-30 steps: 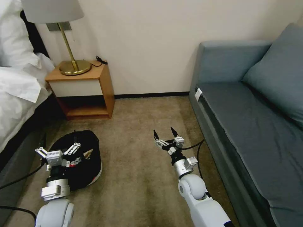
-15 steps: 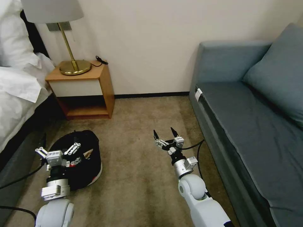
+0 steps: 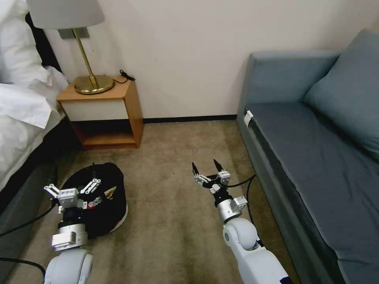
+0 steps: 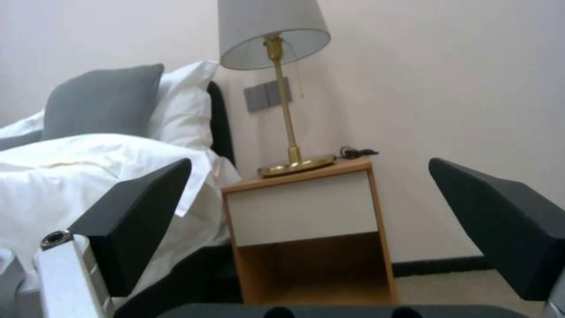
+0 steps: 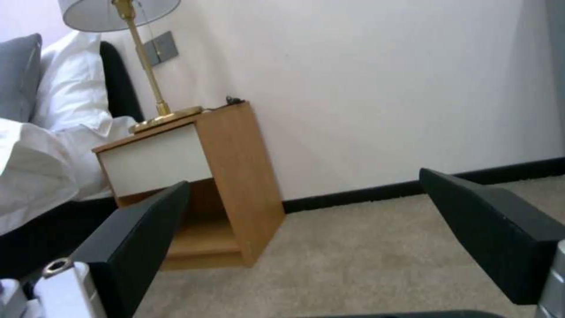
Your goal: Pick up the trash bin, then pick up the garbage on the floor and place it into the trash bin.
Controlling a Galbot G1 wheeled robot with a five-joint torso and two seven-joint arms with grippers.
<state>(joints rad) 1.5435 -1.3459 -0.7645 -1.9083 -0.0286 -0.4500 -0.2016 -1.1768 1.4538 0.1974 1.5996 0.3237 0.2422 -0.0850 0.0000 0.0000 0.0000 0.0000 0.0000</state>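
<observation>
The trash bin [image 3: 103, 213], lined with a crinkly black bag and showing a white and red base rim, stands on the carpet at the lower left of the head view. Inside it lie bits of garbage [image 3: 110, 191], one pale and one red. My left gripper [image 3: 72, 184] is open and hovers over the bin's left side, holding nothing. Its dark fingers [image 4: 138, 212] spread wide in the left wrist view. My right gripper [image 3: 204, 163] is open above bare carpet to the right of the bin. Nothing sits between its fingers [image 5: 491, 229].
A wooden nightstand [image 3: 108, 112] with a brass lamp [image 3: 91, 81] stands against the far wall. The bed [image 3: 21, 114] runs along the left and a grey-blue sofa [image 3: 312, 157] along the right. Open carpet [image 3: 173, 146] lies between them. Black cables trail beside both arms.
</observation>
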